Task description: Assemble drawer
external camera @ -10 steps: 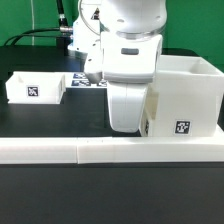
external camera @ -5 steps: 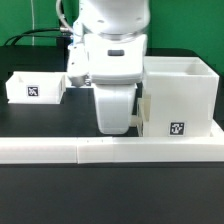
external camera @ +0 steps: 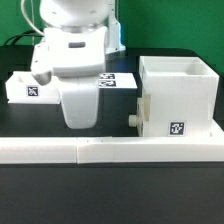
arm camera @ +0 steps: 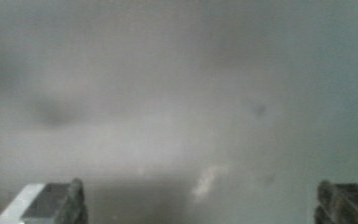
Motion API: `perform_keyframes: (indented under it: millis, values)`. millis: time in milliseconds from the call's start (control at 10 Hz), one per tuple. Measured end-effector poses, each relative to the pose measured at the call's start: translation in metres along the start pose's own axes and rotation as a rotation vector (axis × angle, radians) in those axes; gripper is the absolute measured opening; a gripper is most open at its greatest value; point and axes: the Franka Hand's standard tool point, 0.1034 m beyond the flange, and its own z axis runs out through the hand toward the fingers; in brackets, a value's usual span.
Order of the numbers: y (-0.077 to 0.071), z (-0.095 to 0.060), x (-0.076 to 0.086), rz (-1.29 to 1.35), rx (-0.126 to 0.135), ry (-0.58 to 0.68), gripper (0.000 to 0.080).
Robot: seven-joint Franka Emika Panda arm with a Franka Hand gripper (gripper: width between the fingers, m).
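**Gripper**: released, empty. Fingers wide apart in the wrist view, nothing between them; beyond, only blurred grey. Hidden in the exterior view behind the arm.

**Arm**: white, upright, lower end close above the worktop; contact not discernible.

**Tray**: small open white box, one tag on the near wall, at 9 o'clock of the arm and partly covered by it. Flat on the worktop. Touching the arm or merely behind it: cannot tell.

**Case**: larger white box, open on top, tagged low on the near face, at 3 o'clock of the arm, well apart from the tray. Small round stub on the side facing the arm.

**Marker board**: flat, at 2 o'clock of the arm's lower end, farther back.

**Step, as judged:** between parts, gripper free, placed near the tray for a pick.

**Next move, as judged:** set the jaws astride one tray wall, descend, close, lift clear, carry toward 3 o'clock, square up to the case before insertion. Slot for the tray not visible from here.
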Motion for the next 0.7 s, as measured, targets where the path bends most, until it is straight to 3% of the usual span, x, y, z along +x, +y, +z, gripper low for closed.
perform_keyframes:
  millis: [200,400,500,700]
  values:
    - [-0.015,-0.004,-0.009,0.019,-0.037,-0.002,0.0649]
    - [-0.037,-0.011,-0.016,0.037,-0.092,-0.011,0.0649]
    - [-0.046,-0.011,-0.017,0.04,-0.091,-0.012,0.0649]
    - [-0.045,-0.01,-0.016,0.067,-0.089,-0.011,0.0649]
